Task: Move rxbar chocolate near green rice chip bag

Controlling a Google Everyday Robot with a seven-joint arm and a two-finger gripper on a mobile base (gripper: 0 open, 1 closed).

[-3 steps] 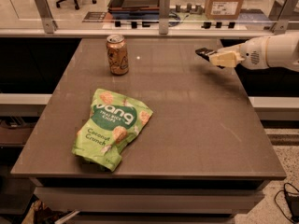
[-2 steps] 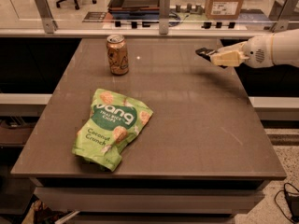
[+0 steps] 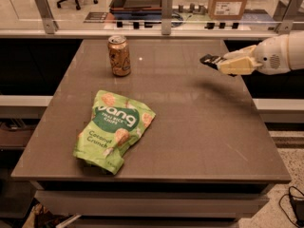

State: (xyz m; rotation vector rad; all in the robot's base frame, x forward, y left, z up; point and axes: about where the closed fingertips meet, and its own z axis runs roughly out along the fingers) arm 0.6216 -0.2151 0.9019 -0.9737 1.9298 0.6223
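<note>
Since the earlier frames the arm [image 3: 280, 55] had slid slightly back toward the right edge; the bag and the can had stayed put. The brown-grey tabletop [image 3: 199, 127] filled most of the view. On its front left lay the green rice chip bag [image 3: 114, 129] — crinkled, flat, its top turned toward the rear. The white arm reached in from the right above the tabletop's rear right part. Its cream-coloured tool [image 3: 221, 63] pointed left, clenched on the rxbar chocolate [image 3: 208, 59]. The small dark bar stuck out past the fingertips and was held clear of the surface, with a soft shadow below it. It hung well apart from the bag. An orange-gold can [image 3: 119, 56] stood upright at the rear left — behind the bag and not touching it.
</note>
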